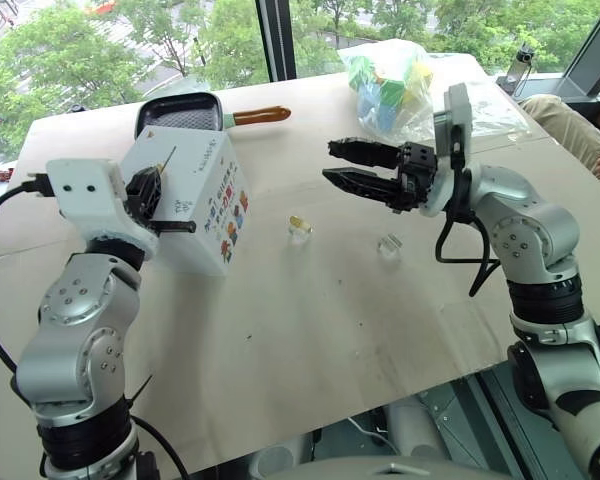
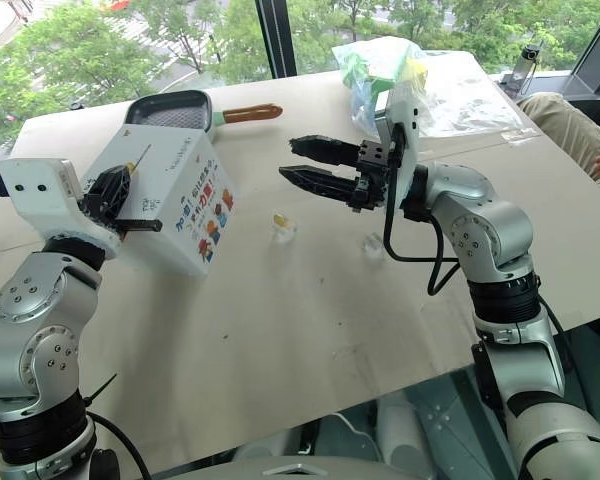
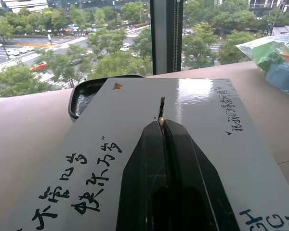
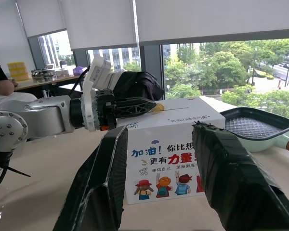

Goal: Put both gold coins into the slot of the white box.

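White box [image 1: 195, 195]: I see it on the bench [image 1: 310, 330], tilted, plain face up, printed figures on the side facing me. Slot [image 3: 161, 107]: a thin dark slit in that plain face.

Left hand [image 3: 161, 122]: I have it over the box's plain face, its tips at the near end of the slot. The fingers [image 3: 188, 159] are pressed together, clenched on a gold coin [image 3: 161, 122], of which only a sliver shows edge-on between the tips.

Second gold coin [image 1: 296, 222]: I take the small yellowish piece on the bench beside the box to be it; it sits on or in a small clear plastic piece [image 1: 300, 232], and I cannot tell which. Another clear piece [image 1: 389, 244] lies near it, apart from it.

Right hand [image 1: 330, 161]: it hangs above the bench, pointing toward the box, fingers apart, released, nothing between them.

Dark pan [image 1: 180, 113]: just behind the box, brown handle [image 1: 261, 116] pointing away from it.

Plastic bag [image 1: 390, 85]: at the far side of the bench, holding coloured blocks.

Person [image 1: 580, 125]: seated at the bench's far right edge.
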Available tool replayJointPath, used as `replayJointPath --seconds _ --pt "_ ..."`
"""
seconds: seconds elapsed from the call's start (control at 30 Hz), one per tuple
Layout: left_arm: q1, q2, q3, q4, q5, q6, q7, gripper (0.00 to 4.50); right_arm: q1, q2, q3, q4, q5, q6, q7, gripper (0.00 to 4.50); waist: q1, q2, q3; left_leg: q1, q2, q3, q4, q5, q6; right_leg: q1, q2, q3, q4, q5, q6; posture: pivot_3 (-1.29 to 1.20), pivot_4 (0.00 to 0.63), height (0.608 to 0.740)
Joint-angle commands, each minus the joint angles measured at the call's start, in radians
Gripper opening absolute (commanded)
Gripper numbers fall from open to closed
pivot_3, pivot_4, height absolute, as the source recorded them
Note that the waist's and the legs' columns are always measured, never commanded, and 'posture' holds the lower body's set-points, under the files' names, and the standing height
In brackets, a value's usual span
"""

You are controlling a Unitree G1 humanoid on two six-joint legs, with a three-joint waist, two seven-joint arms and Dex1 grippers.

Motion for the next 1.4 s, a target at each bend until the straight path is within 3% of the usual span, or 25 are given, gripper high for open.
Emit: replayJointPath --seconds 0.03,0.17,0.2,0.5,0.73,1.03,1.4 --pt "-0.006 0.004 0.014 -0.024 -0.009 -0.011 -0.012 1.22 -0.012 0.003 -0.021 -0.03 0.01 -0.013 0.002 2.39 0.0 0.0 0.0 0.0 0.0 0.0 0.0 0.0 0.0 0.0 0.0 0.0 0.0 0.0 0.0 0.0 0.15 0.721" --pt "-0.017 0.003 0.009 -0.022 0.023 -0.03 0.002 3.31 -0.012 0.002 -0.023 -0.031 0.01 -0.013 0.003 2.39 0.0 0.0 0.0 0.0 0.0 0.0 0.0 0.0 0.0 0.0 0.0 0.0 0.0 0.0 0.0 0.0 0.15 0.721" --pt "-0.028 -0.001 0.015 -0.022 0.022 -0.046 0.003 3.47 -0.012 0.002 -0.023 -0.03 0.01 -0.013 0.003 2.39 0.0 0.0 0.0 0.0 0.0 0.0 0.0 0.0 0.0 0.0 0.0 0.0 0.0 0.0 0.0 0.0 0.15 0.721" --pt "-0.046 -0.015 0.024 -0.103 -0.162 -0.068 -0.106 3.47 0.003 -0.002 -0.012 -0.021 -0.01 -0.026 0.013 2.39 -0.004 0.0 0.0 -0.001 0.0 0.0 0.001 0.0 0.0 0.0 0.0 0.0 0.0 0.0 0.0 0.0 0.15 0.721" --pt "0.251 0.118 0.004 -0.216 -0.293 0.018 -0.305 3.47 0.042 0.049 0.109 0.101 -0.248 -0.17 -0.076 2.39 -0.013 0.001 0.0 0.001 0.002 0.002 -0.001 0.0 0.0 -0.001 0.002 0.003 0.0 0.0 0.0 0.0 0.15 0.721" --pt "0.564 0.184 0.173 -0.193 -0.242 -0.095 -0.483 3.47 0.045 0.242 0.256 0.303 -0.504 -0.264 -0.27 2.39 -0.012 0.001 0.0 0.001 0.002 0.004 -0.001 0.0 -0.001 -0.002 0.003 0.003 0.002 0.0 -0.001 0.0 0.15 0.721" --pt "0.61 0.133 0.172 -0.216 -0.255 -0.177 -0.505 3.47 -0.012 0.378 0.245 0.543 -0.601 -0.292 -0.372 2.39 -0.011 0.001 0.0 0.001 0.002 0.003 -0.001 0.0 -0.001 -0.002 0.003 0.002 0.001 0.0 -0.001 0.0 0.15 0.721"
